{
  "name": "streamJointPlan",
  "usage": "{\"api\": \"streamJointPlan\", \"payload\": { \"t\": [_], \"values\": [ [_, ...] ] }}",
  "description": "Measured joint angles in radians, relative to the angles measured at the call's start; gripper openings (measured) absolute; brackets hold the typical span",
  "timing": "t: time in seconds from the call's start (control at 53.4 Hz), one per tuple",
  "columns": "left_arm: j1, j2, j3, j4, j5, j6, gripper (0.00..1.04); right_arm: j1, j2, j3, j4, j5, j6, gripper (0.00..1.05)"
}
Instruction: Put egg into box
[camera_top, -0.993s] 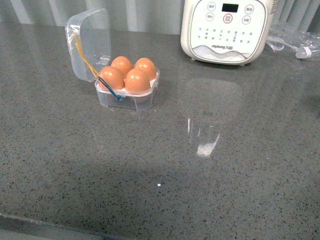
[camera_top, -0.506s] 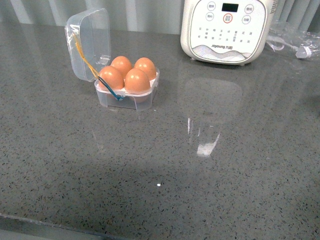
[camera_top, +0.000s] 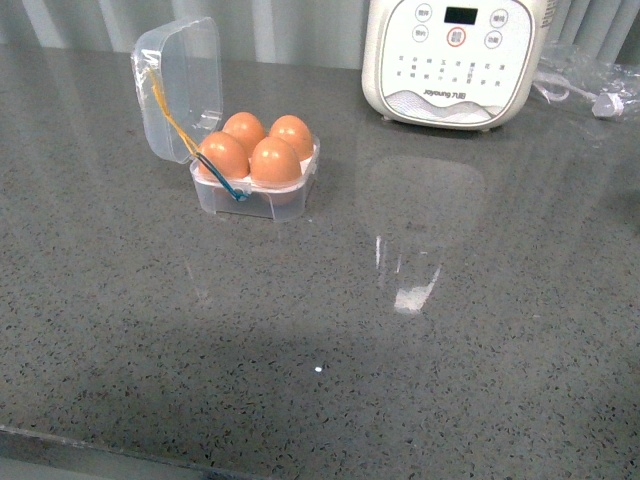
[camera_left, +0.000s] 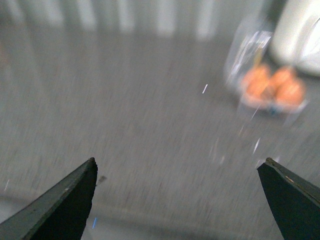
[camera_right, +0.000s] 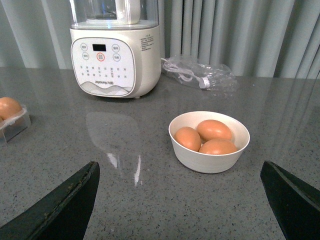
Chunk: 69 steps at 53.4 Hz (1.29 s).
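Countertop (camera_top: 330, 330): grey speckled stone, polished, with glare patches.

Box (camera_top: 255, 195): small, square, clear plastic with a white inner tray. It sits on the far left part of the counter. The domed clear lid (camera_top: 180, 85) is hinged open and stands upright on the box's left side. Elastic loops (camera_top: 185, 135), one yellow and one blue, run from the lid down to the box's near corner.

Eggs (camera_top: 275, 160): four, smooth orange-brown, one per slot, so all slots are filled. Each stands on end with its long axis vertical and a rounded tip pointing up.

Appliance (camera_top: 455, 60): one, white glossy plastic with a button panel, far and to the right of the box.

Bowl (camera_right: 209, 152): one, round, plain white, nearer than the appliance and to its right. It holds three loose eggs (camera_right: 214, 130) lying on their sides, long axes roughly level. A crumpled clear bag (camera_right: 197, 75) with a white cable lies beyond it.

Left gripper (camera_left: 179, 165): dark pointed fingers spread wide with nothing between them. This view is motion-blurred, and the box shows far off.

Right gripper (camera_right: 180, 167): fingers likewise wide apart and empty, above bare counter near the bowl.
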Motion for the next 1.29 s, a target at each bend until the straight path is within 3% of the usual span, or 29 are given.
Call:
{"api": "streamJointPlan", "payload": {
  "t": [0.056, 0.15, 0.431, 0.637, 0.956, 1.293],
  "values": [
    [-0.013, 0.097, 0.029, -0.082, -0.011, -0.013, 0.98, 0.0, 0.0, 0.0, 0.0, 0.0, 0.0, 0.97],
    [-0.021, 0.156, 0.032, -0.014, 0.016, -0.032, 0.98, 0.0, 0.0, 0.0, 0.0, 0.0, 0.0, 0.97],
    [0.015, 0.608, 0.138, 0.494, 0.095, -0.047, 0.98, 0.0, 0.0, 0.0, 0.0, 0.0, 0.0, 0.97],
    [0.105, 1.074, 0.382, 0.793, 0.129, 0.061, 0.98, 0.0, 0.0, 0.0, 0.0, 0.0, 0.0, 0.97],
    [0.167, 1.446, 0.73, 0.827, 0.11, 0.203, 0.98, 0.0, 0.0, 0.0, 0.0, 0.0, 0.0, 0.97],
    [0.109, 1.527, 0.871, 0.759, 0.119, 0.202, 0.98, 0.0, 0.0, 0.0, 0.0, 0.0, 0.0, 0.97]
  ]
}}
